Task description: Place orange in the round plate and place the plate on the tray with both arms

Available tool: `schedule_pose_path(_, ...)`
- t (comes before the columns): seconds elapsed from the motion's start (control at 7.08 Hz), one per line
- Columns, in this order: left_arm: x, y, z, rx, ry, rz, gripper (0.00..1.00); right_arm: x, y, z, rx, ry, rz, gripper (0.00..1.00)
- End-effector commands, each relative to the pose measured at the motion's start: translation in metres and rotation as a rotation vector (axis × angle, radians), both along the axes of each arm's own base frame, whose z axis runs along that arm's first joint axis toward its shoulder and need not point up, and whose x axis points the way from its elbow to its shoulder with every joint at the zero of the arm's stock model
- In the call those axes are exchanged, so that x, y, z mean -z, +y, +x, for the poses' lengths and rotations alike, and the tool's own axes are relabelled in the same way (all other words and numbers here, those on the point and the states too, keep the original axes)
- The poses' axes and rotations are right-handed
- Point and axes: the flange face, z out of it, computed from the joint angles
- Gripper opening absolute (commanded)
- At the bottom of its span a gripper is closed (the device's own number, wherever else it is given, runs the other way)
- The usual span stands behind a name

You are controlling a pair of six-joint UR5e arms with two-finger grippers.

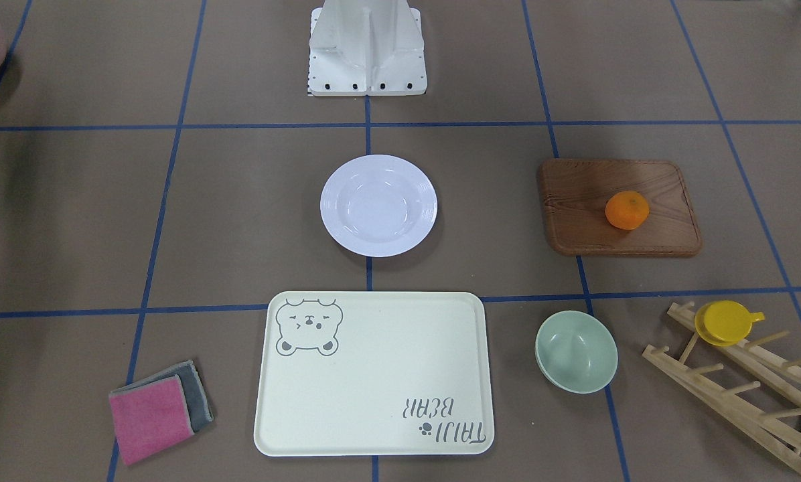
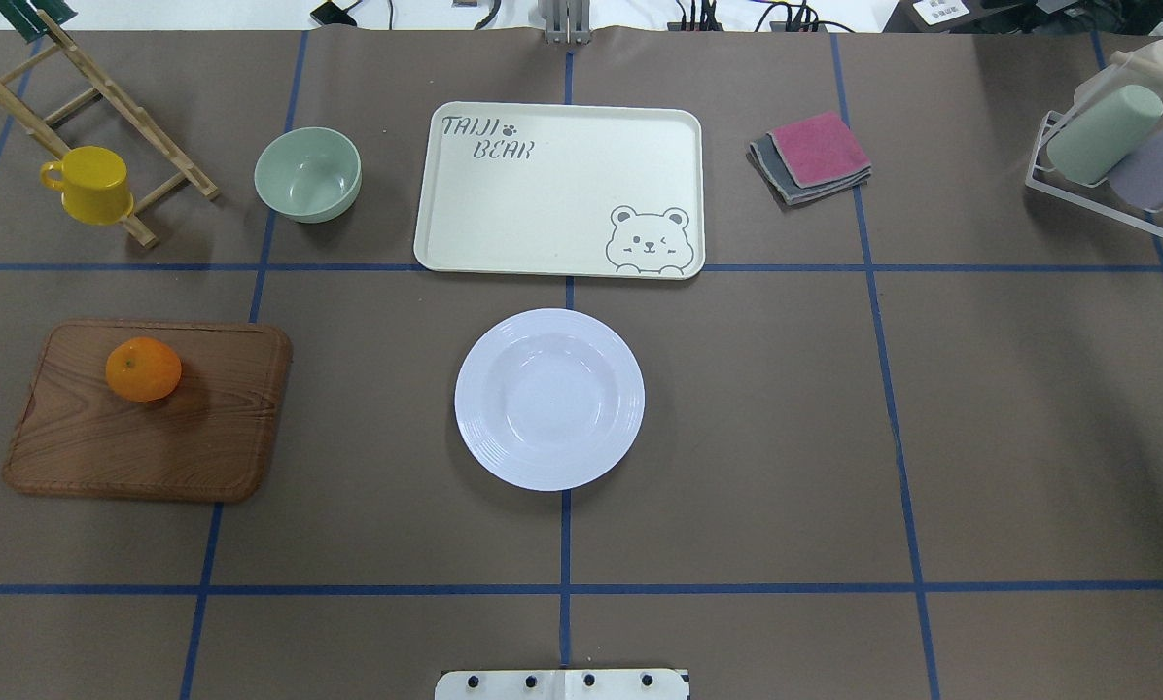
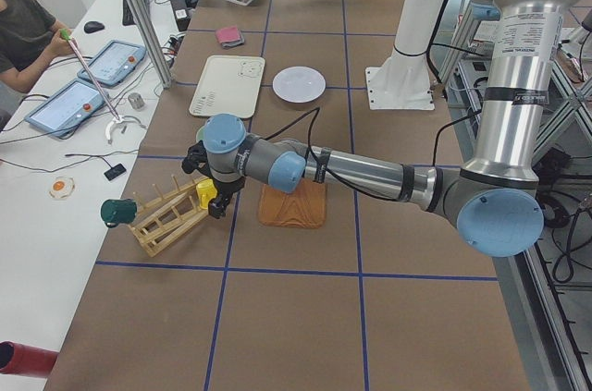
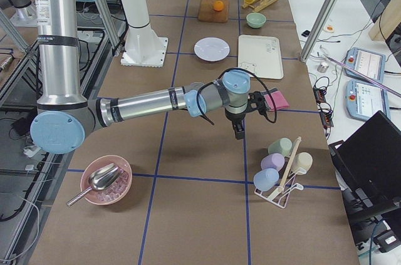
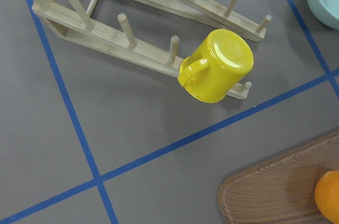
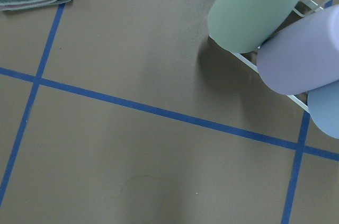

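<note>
The orange (image 2: 143, 368) lies on a brown wooden board (image 2: 144, 428) at the table's left side. Mid-table, the white round plate (image 2: 548, 399) stands empty. Beyond it lies the cream bear tray (image 2: 559, 190), also empty. My left gripper (image 3: 213, 206) hovers over the yellow cup (image 5: 217, 65) on the wooden rack, and its wrist view catches the orange (image 5: 328, 195) at the lower right corner. My right gripper (image 4: 238, 132) hangs over bare table near the pink cloth (image 4: 277, 100). Both grippers show clearly only in the side views, and both are open.
A pale green bowl (image 2: 308, 175) sits left of the tray. Folded pink and grey cloths (image 2: 810, 156) lie to its right. A wire rack with pastel cups (image 2: 1116, 156) stands far right, and a pink bowl with a scoop (image 4: 105, 180) is near the robot. A person (image 3: 23, 30) sits beside the table.
</note>
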Motion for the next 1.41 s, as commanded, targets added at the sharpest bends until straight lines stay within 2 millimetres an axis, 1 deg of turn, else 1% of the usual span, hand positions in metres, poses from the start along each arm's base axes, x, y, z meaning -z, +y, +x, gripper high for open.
schedule_pose_path(0.0, -0.002, 0.003, 0.000, -0.001, 0.004, 0.022, 1.00, 0.001, 0.000, 0.000, 0.003, -0.005, 0.000, 1.00)
schedule_pose_path(0.42, -0.002, 0.002, 0.001, -0.009, -0.001, 0.043, 1.00, -0.004, 0.000, -0.001, 0.007, -0.006, -0.008, 1.00)
schedule_pose_path(0.57, -0.002, 0.002, 0.010, -0.023, -0.002, 0.047, 1.00, -0.010, 0.005, 0.000, 0.008, -0.002, -0.017, 1.00)
schedule_pose_path(0.71, -0.001, 0.000, 0.019, -0.033, -0.019, 0.056, 1.00, -0.015, 0.005, 0.000, 0.006, 0.006, -0.023, 1.00)
schedule_pose_path(0.85, 0.002, -0.003, 0.027, -0.024, -0.072, 0.077, 1.00, -0.018, 0.005, 0.000, 0.006, 0.008, -0.029, 1.00)
schedule_pose_path(0.99, 0.002, -0.003, 0.029, -0.024, -0.084, 0.079, 1.00, -0.022, 0.007, 0.001, 0.006, 0.009, -0.038, 1.00)
schedule_pose_path(1.13, -0.004, -0.001, 0.030, -0.026, -0.088, 0.068, 1.00, -0.030, 0.013, 0.002, 0.005, 0.014, -0.054, 1.00)
schedule_pose_path(1.27, -0.006, 0.000, 0.029, -0.025, -0.085, 0.059, 1.00, -0.037, 0.020, 0.003, 0.007, 0.015, -0.067, 1.00)
